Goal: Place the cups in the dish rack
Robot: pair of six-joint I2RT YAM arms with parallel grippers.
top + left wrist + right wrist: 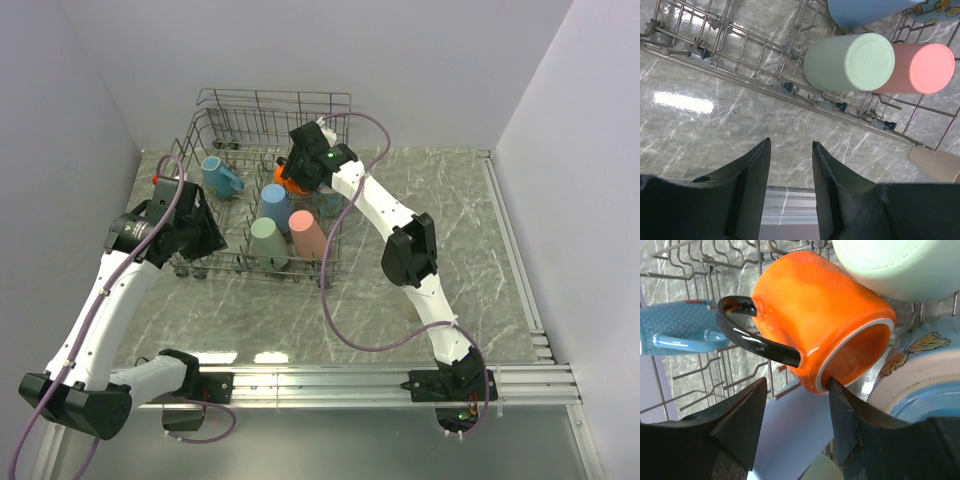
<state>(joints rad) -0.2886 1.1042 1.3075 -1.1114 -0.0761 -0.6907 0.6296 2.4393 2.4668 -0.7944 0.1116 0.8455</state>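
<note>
The grey wire dish rack (215, 125) stands at the back middle. In it are a blue mug (220, 175), a blue cup (275, 203), a pale green cup (268, 240) and a pink cup (307, 232). My right gripper (300, 172) is open over the rack's back. In the right wrist view the orange mug (815, 315) with a black handle lies on its side, and my right gripper (796, 385) has one fingertip at its rim. My left gripper (790, 145) is open and empty above the table, in front of the rack (790, 90).
A beige cup (937, 165) lies on the table outside the rack's front right corner. A blue butterfly cup (925, 385) and a pale green cup (890, 265) crowd the orange mug. A metal rail (350, 380) runs along the near edge.
</note>
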